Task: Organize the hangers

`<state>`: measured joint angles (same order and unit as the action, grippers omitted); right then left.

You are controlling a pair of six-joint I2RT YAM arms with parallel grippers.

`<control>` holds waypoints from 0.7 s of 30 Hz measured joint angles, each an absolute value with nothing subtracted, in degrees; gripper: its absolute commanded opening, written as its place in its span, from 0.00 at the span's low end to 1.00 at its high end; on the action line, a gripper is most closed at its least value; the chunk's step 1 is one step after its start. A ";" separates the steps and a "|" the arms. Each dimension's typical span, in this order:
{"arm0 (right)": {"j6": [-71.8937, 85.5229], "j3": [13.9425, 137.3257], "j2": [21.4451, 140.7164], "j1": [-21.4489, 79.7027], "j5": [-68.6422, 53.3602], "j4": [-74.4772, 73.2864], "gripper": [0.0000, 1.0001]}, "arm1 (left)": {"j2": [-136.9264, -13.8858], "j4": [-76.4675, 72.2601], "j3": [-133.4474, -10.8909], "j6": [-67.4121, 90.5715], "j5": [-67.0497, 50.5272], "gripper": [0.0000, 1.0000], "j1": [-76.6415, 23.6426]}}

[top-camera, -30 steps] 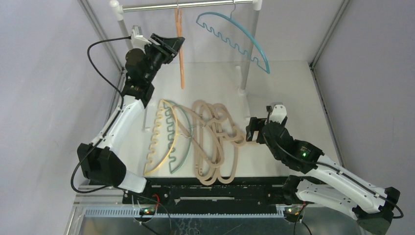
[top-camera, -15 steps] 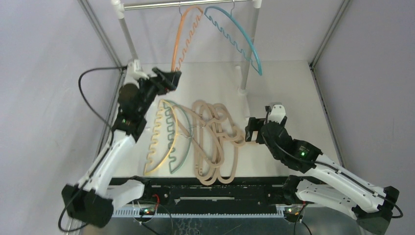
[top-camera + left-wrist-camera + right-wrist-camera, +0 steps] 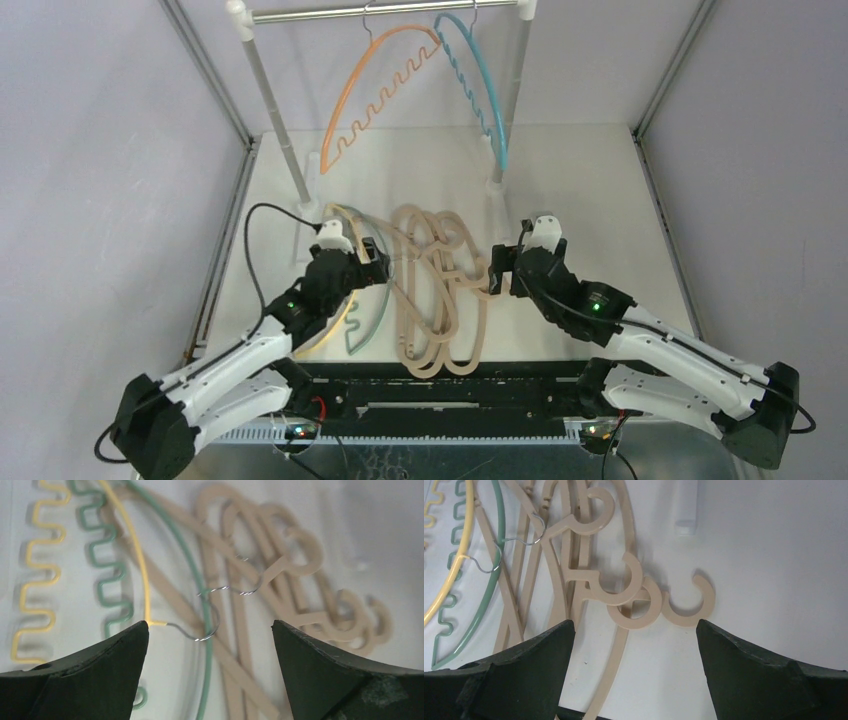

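Observation:
An orange hanger (image 3: pixel 375 90) and a blue hanger (image 3: pixel 482 85) hang on the silver rail (image 3: pixel 330 12). On the table lie a yellow hanger (image 3: pixel 326 338), a green hanger (image 3: pixel 372 325) and several overlapping beige hangers (image 3: pixel 440 300). My left gripper (image 3: pixel 372 262) is open and empty, low over the yellow hanger's metal hook (image 3: pixel 200 631), which crosses the green hanger (image 3: pixel 192 570). My right gripper (image 3: pixel 500 270) is open and empty, well above the beige hangers' round hooks (image 3: pixel 634 605).
The rail stands on two white posts, one at the left (image 3: pixel 272 105) and one at the right (image 3: pixel 515 90), with feet on the table. A post foot (image 3: pixel 686 505) lies just beyond the beige hooks. Grey walls close in both sides.
My left arm has come down from the rail to the table over the yellow and green hangers. The orange hanger, let go, has swung round on the rail; the blue one has turned too.

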<state>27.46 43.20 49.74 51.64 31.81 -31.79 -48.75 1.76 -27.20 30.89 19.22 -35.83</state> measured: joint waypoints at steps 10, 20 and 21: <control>27.49 43.20 48.73 52.21 31.90 -31.59 1.00 | -57.34 4.08 -23.64 34.87 29.04 0.57 -42.28; 27.62 41.54 48.45 52.21 31.40 -31.53 1.00 | -52.58 7.05 -16.25 39.92 33.67 0.60 -43.79; 27.62 41.32 48.45 52.23 31.35 -31.53 1.00 | -51.66 7.62 -15.79 40.53 34.33 0.59 -43.81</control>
<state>27.62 41.32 48.45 52.23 31.35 -31.53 -51.66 7.62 -15.79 40.53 34.33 -43.81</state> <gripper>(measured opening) 1.000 0.593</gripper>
